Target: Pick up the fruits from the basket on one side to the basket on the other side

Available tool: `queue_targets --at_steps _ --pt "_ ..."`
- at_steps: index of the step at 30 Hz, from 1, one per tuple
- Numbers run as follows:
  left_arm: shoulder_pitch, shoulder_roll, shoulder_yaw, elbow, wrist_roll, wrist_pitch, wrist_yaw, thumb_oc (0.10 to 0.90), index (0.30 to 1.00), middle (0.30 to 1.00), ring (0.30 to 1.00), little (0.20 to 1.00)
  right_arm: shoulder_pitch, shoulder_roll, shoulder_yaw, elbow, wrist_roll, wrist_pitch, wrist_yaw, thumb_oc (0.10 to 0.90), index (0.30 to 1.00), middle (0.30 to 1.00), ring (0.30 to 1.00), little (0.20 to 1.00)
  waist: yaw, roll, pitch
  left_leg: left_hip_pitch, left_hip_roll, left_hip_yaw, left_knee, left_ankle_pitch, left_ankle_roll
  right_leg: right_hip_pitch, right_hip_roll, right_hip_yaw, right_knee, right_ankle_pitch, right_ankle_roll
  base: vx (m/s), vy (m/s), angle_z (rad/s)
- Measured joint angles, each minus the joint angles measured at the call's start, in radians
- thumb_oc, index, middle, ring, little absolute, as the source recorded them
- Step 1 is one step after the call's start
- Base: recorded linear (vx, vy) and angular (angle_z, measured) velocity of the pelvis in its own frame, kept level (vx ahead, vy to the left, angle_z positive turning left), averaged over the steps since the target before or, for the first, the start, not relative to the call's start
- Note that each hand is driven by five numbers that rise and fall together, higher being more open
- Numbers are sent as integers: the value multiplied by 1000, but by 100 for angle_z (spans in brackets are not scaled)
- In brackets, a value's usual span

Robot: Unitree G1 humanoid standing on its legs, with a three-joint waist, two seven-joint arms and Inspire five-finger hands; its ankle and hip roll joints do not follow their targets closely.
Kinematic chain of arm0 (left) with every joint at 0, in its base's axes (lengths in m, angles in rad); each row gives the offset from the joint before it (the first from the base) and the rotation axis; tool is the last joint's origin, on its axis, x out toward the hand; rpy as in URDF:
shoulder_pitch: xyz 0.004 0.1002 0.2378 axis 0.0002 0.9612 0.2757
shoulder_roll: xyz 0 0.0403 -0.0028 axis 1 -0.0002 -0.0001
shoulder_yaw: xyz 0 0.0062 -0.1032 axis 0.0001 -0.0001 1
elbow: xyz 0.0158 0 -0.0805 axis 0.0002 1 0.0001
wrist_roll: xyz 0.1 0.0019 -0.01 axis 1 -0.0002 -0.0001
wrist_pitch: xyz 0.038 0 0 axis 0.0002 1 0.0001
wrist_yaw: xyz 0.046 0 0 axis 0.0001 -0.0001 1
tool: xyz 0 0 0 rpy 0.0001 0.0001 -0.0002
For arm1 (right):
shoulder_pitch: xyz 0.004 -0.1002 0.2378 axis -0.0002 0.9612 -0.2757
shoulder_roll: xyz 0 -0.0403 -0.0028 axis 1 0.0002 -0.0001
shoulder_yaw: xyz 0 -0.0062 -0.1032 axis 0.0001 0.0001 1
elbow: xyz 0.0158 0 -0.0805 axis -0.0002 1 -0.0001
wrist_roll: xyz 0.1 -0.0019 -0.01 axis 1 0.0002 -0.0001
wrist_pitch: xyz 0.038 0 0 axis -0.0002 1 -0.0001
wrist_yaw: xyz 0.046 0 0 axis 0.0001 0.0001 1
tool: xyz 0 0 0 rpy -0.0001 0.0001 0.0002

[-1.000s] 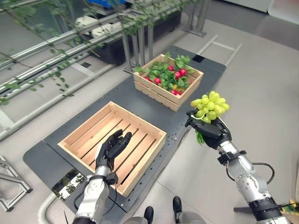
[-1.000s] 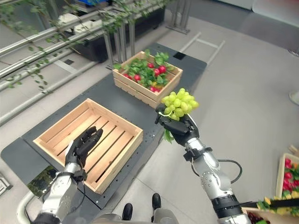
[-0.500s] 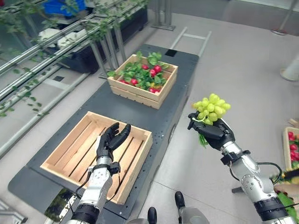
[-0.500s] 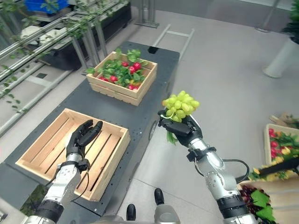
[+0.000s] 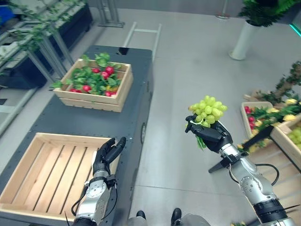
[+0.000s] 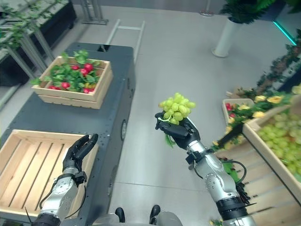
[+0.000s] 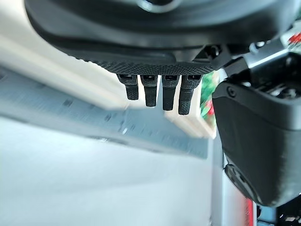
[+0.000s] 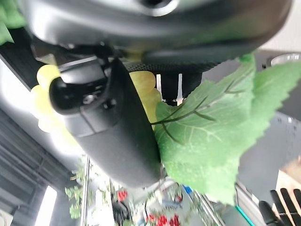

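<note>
Above the floor, well right of the counter (image 5: pixel 94 117), right hand (image 5: pixel 210 135) grips a pale green grape bunch (image 5: pixel 208 109) with one leaf hanging; left hand (image 5: pixel 106 157) relaxed, empty.

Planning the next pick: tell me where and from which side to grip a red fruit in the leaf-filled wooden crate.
Grip a red round fruit across its exposed upper half, coming straight down from above. The fruits sit among green leaves inside the slatted wooden crate, whose walls block a sideways approach. The open left hand is probably the one to use; the right hand holds the green grape bunch.
</note>
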Motion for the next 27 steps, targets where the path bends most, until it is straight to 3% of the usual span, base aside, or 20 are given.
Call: queue_targets --at_steps 3,8,12,13,14,17,18,19,20,21,24,25,27 --pt "-13 -1 -30 -2 1 1 2 800 900 900 900 900 9 -4 -3 0 0 0 0 400 300 300 300 300 -35 -18 -10 6 5 -2 2 8 -11 14 17 10 -40 17 -9 -31 -117 -16" --pt "-34 -31 -36 -40 1 1 -18 800 900 900 900 900 8 -6 -8 0 0 11 1 400 300 300 300 300 -61 -13 -13 1 6 -4 15 6 -17 23 24 27 -69 34 -12 -46 -85 -7" --pt "-13 -38 -32 -38 -8 1 -31 800 900 900 900 900 5 -7 -3 -5 -3 30 22 400 300 300 300 300 -9 -21 -15 -130 -39 -180 309 -51 -18 24 -32 113 -45 36 -13 -68 45 -50" --pt "12 -37 -22 -40 -8 1 -31 800 900 900 900 900 -2 -5 5 -7 -3 35 27 400 300 300 300 300 3 -8 -22 -132 -70 -286 304 -62 -10 23 -31 153 -41 36 -12 -82 161 -100" --pt "25 -33 -13 -38 -8 1 -28 800 900 900 900 900 -18 -5 19 -7 -3 36 29 400 300 300 300 300 12 -2 -24 -134 -86 -349 269 -62 -9 23 -26 187 -40 38 -10 -68 153 -88" --pt "12 -28 -17 -30 -8 1 -10 800 900 900 900 900 -71 -4 76 -7 -8 36 29 400 300 300 300 300 6 1 -27 -149 -116 -442 113 -56 -6 18 -20 259 -47 53 9 -94 240 -81" --pt "2 -28 -26 -23 -8 1 -8 800 900 900 900 900 -75 -3 82 -9 -8 36 29 400 300 300 300 300 1 3 -29 -152 -116 -441 83 -55 -7 19 -18 259 -52 56 12 -93 165 -60" --pt "-17 -34 -37 -22 -7 2 -10 800 900 900 900 900 -72 -13 82 -20 -7 37 28 400 300 300 300 300 -8 27 -35 -163 -99 -435 70 -50 -16 13 -2 239 -55 56 7 -63 142 -39" --pt "-28 -32 -42 -20 -6 2 -9 800 900 900 900 900 -72 -16 82 -25 -7 38 28 400 300 300 300 300 -11 34 -35 -168 -92 -439 79 -12 -11 15 4 226 -58 58 8 -55 190 -55" --pt "-46 -25 -44 -21 -6 2 -4 800 900 900 900 900 -69 -18 83 -36 -7 40 28 400 300 300 300 300 -7 32 -38 -178 -90 -436 78 16 6 10 3 206 -47 47 22 -27 188 -57" --pt "-64 -17 -46 -20 -6 2 14 800 900 900 900 900 -62 -16 81 -70 -7 50 29 400 300 300 300 300 -27 27 -42 -160 -104 -396 33 31 18 -7 -33 197 -37 40 44 -32 176 -40" --pt "-64 -17 -46 -20 -6 2 23 800 900 900 900 900 -57 -16 80 -84 -7 58 30 400 300 300 300 300 -37 40 -43 -139 -104 -390 8 72 37 0 -37 199 -38 39 72 -38 153 -9" --pt "-65 -19 -46 -20 -6 2 35 800 900 900 900 900 -56 -13 80 -84 -6 67 32 400 300 300 300 300 -46 47 -46 -128 -103 -382 -3 108 58 9 -36 202 -42 33 82 -33 152 -6"
